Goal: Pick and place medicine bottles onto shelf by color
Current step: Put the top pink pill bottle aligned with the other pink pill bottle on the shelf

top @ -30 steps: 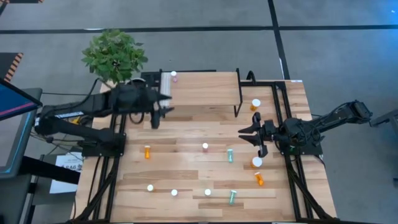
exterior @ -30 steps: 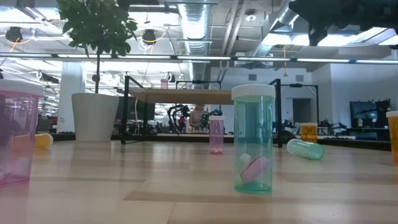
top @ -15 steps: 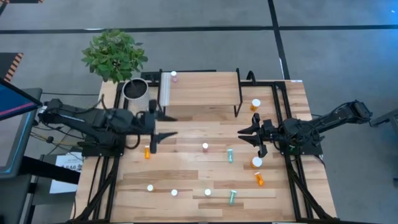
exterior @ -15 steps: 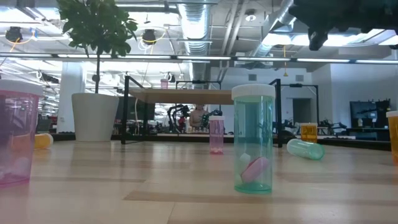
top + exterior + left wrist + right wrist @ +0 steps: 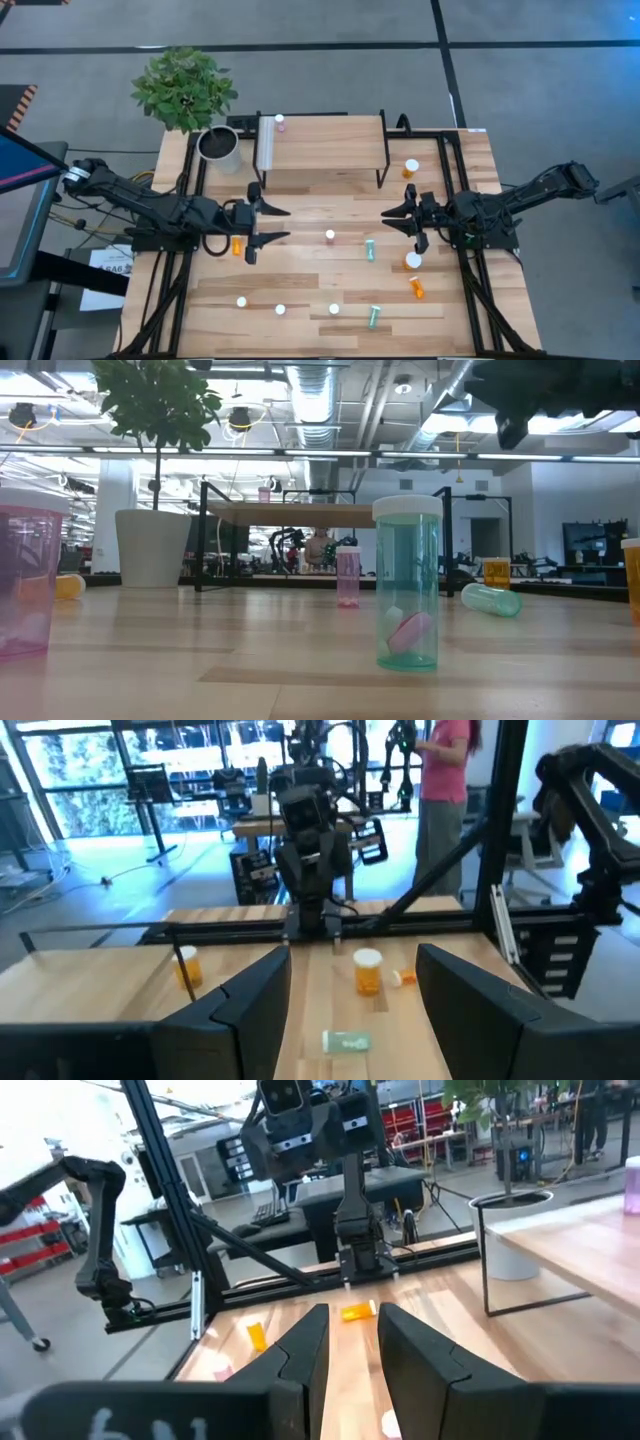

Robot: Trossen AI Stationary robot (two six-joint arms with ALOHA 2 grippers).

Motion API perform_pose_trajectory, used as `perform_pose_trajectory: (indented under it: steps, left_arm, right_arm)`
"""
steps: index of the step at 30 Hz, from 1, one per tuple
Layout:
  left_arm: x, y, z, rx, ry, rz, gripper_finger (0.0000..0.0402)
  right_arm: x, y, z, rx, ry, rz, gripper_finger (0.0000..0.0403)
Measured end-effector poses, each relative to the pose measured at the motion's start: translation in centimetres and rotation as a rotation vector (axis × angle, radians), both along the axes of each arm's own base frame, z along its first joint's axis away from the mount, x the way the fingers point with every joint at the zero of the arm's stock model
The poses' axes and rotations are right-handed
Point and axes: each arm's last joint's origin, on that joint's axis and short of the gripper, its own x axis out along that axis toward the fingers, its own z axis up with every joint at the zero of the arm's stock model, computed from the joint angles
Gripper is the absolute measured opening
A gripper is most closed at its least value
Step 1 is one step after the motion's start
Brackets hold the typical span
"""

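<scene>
Left gripper (image 5: pixel 268 224) hangs half open and empty above the table (image 5: pixel 300 290), just beside an orange bottle (image 5: pixel 237 244) lying flat.

Right gripper (image 5: pixel 395 218) waits with fingers narrowly apart, holding nothing. One pink bottle (image 5: pixel 279 123) stands upright on the shelf (image 5: pixel 330 145). Pink (image 5: pixel 330 237) and teal (image 5: pixel 369 249) bottles lie between the grippers; the teal one seems tipped over. The plant pot (image 5: pixel 219 148) crowds the shelf's left edge.

1. In the low view, a pink bottle (image 5: pixel 22 575) is cut off by the left edge.
2. An orange bottle (image 5: pixel 631 578) is cut off by the right edge.
3. The dark arm (image 5: pixel 545 390) at upper right runs off the top edge.
</scene>
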Motion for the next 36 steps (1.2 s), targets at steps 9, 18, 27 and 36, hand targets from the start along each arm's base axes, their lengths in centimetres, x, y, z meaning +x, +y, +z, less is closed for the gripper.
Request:
perform_pose_trajectory:
  steps: [9, 18, 27, 36]
  left_arm:
    - [0.7, -0.2, -1.0, -0.003, 0.035, 0.0, 0.0206]
    - [1.3, -0.4, -1.8, 0.02, 0.074, -0.018, 0.0206]
    - [1.3, -0.4, -1.7, 0.068, 0.072, -0.013, 0.0206]
    - [1.2, -0.4, -1.9, 0.036, 0.086, -0.01, 0.0206]
  right_arm:
    - [2.7, 0.6, -0.3, -0.071, 0.107, -0.001, 0.0114]
    - [7.0, 1.6, -2.9, -0.089, 0.303, -0.002, 0.0118]
    - [11.2, 2.3, -5.2, -0.087, 0.433, -0.018, 0.0234]
    - [12.8, 1.3, -6.4, -0.064, 0.465, -0.064, 0.0276]
